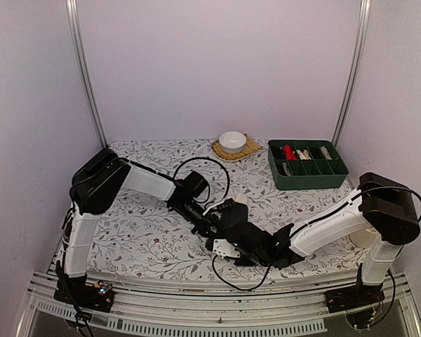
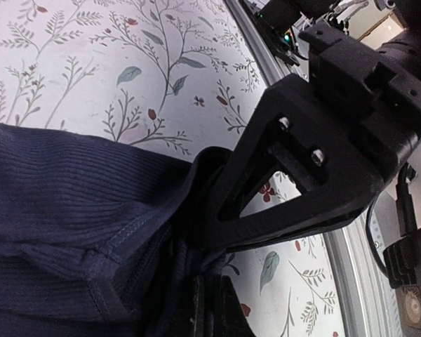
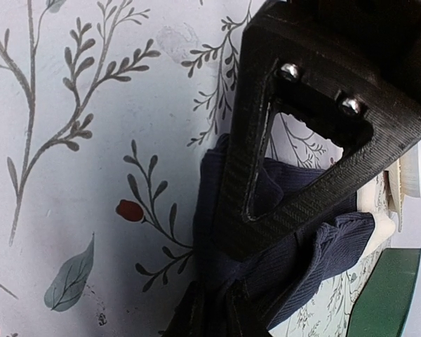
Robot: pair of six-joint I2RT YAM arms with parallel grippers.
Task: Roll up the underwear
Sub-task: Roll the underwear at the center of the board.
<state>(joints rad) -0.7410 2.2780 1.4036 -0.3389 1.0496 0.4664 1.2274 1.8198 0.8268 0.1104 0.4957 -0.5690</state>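
firmly, underwear [image 2: 70, 210] pinched between left jaws, right jaws still closing on it

Plain pale lilac walls [image 1: 217, 63]; two metal uprights [image 1: 84, 70]; floral-clothed table [image 1: 140, 239]; soft, even light.

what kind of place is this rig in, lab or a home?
Likely a lab test cell dressed as a home table: plain walls with metal corner posts, an aluminium rail along the near edge, and a floral tablecloth with a white bowl and green organizer tray.
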